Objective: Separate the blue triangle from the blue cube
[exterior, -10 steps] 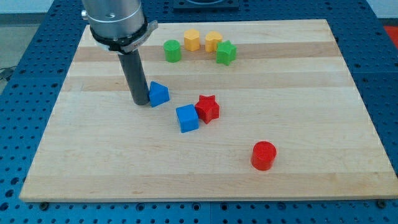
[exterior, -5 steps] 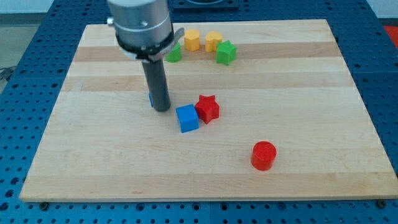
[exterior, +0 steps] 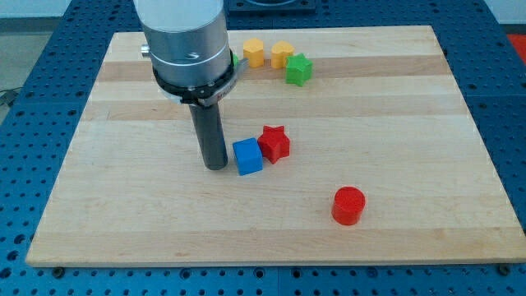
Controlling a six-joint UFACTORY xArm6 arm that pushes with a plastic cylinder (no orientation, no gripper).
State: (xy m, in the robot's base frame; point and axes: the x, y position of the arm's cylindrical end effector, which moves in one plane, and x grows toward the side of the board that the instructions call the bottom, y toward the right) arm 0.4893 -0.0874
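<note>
The blue cube [exterior: 246, 156] lies near the board's middle, touching the red star [exterior: 275, 143] on its right. My tip [exterior: 215, 167] rests on the board just left of the blue cube, very close to it; I cannot tell whether they touch. The blue triangle does not show; the rod and the arm's body cover the spot where it last lay.
A green star [exterior: 299, 69] and two yellow blocks [exterior: 254, 53] [exterior: 282, 54] sit near the view's top. A green block [exterior: 234, 59] peeks out from behind the arm. A red cylinder [exterior: 348, 205] stands at the lower right. The wooden board [exterior: 411, 123] ends on all sides.
My tip has moved right and toward the view's bottom, from left of the blue triangle to beside the blue cube. The triangle went out of sight behind the rod.
</note>
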